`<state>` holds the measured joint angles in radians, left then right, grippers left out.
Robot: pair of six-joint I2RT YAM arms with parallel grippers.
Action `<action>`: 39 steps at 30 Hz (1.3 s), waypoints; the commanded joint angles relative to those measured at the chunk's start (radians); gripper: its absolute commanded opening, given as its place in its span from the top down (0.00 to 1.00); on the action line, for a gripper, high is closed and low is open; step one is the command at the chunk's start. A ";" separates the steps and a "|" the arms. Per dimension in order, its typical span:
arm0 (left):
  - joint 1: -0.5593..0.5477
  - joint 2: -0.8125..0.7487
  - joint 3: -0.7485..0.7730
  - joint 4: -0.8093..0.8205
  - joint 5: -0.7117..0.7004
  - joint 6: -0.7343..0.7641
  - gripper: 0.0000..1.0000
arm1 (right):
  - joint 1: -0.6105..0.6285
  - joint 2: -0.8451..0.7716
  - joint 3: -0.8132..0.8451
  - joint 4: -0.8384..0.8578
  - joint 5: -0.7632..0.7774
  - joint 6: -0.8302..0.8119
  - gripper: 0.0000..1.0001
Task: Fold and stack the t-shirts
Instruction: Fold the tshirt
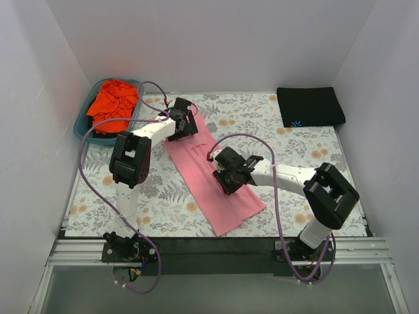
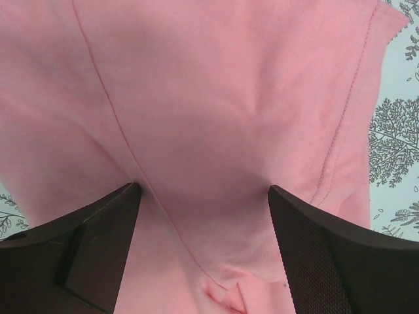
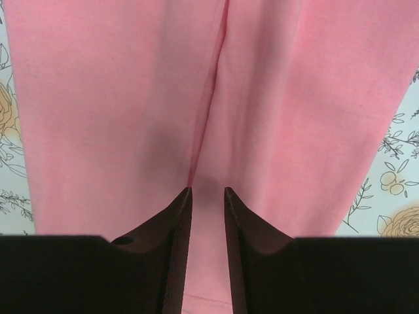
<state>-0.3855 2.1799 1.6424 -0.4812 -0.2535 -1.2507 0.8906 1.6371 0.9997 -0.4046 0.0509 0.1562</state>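
Now I see left gripper (image 2: pixel 203 188) spread wide, pressing far end of pink t-shirt (image 1: pixel 196 176); right gripper (image 3: pixel 207 190) narrow, closing over its middle crease.

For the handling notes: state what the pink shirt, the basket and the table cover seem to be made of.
The pink shirt: soft matte knit, likely cotton; stitched seams and gentle creases show. The basket: teal, smooth rim, probably plastic. The table cover: flat floral-printed sheet, cloth or vinyl, cannot tell.
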 commanded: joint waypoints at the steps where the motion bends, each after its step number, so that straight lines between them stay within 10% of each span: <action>1: -0.007 -0.019 -0.015 0.010 -0.015 -0.006 0.22 | 0.004 0.021 0.045 0.046 0.020 -0.004 0.68; 39: -0.010 0.001 -0.010 0.016 -0.016 -0.006 0.22 | 0.019 0.063 0.094 0.056 -0.031 -0.012 0.99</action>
<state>-0.3904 2.1799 1.6344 -0.4664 -0.2634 -1.2530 0.9012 1.7451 1.0607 -0.3553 0.0486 0.1520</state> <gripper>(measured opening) 0.778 0.020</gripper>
